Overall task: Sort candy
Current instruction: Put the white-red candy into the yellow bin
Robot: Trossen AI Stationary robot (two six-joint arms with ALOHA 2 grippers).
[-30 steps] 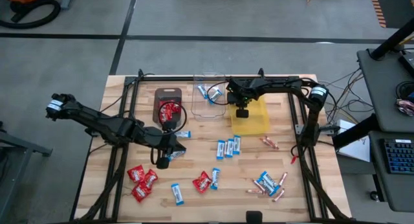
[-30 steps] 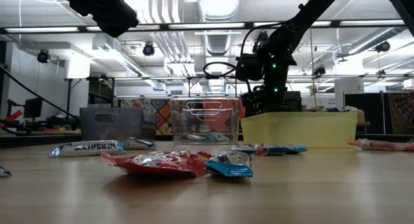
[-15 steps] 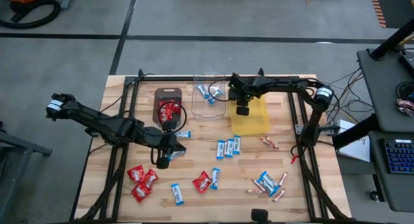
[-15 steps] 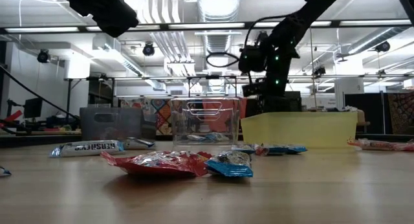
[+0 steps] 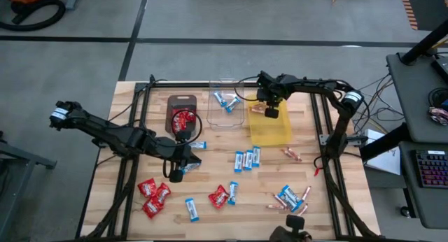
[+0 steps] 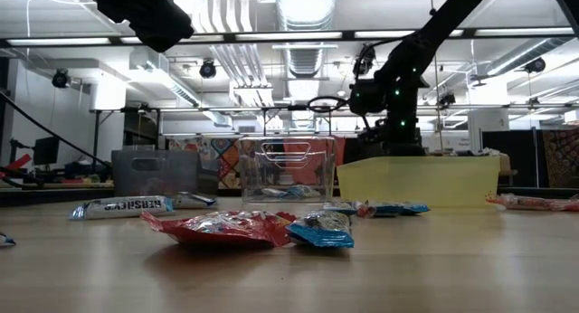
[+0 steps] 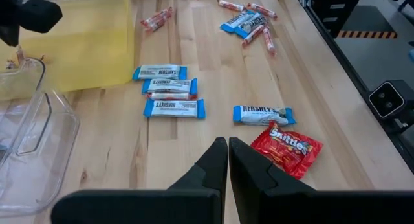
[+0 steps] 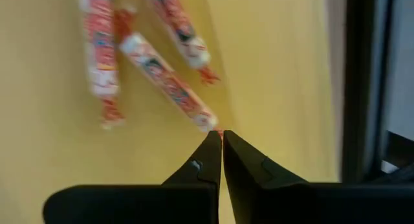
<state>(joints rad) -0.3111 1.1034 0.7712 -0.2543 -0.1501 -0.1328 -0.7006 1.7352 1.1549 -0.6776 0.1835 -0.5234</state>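
My right gripper (image 5: 271,112) hangs shut over the yellow tray (image 5: 280,138) at the back, holding nothing. In the right wrist view its fingertips (image 8: 222,141) stand above three pinkish sticks (image 8: 168,85) lying on the tray floor. My left gripper (image 5: 175,176) waits shut above the table's left middle (image 7: 228,146). Loose candy lies on the wood: red packets (image 5: 152,196), blue-and-white bars (image 5: 247,159) and sticks (image 5: 292,154). More red packets (image 5: 183,119) lie in the dark tray, and bars (image 5: 227,100) in the clear tray.
The dark tray (image 5: 180,102), clear tray (image 5: 225,119) and yellow tray stand side by side along the table's far side. Black frame rails (image 5: 318,130) run beside the yellow tray and along the back. More bars and sticks (image 5: 290,198) lie near the front right.
My right gripper has moved over the yellow tray toward the table's right edge and a little toward the far edge. Pinkish sticks now show in the tray's far left corner, where the arm covered it before.
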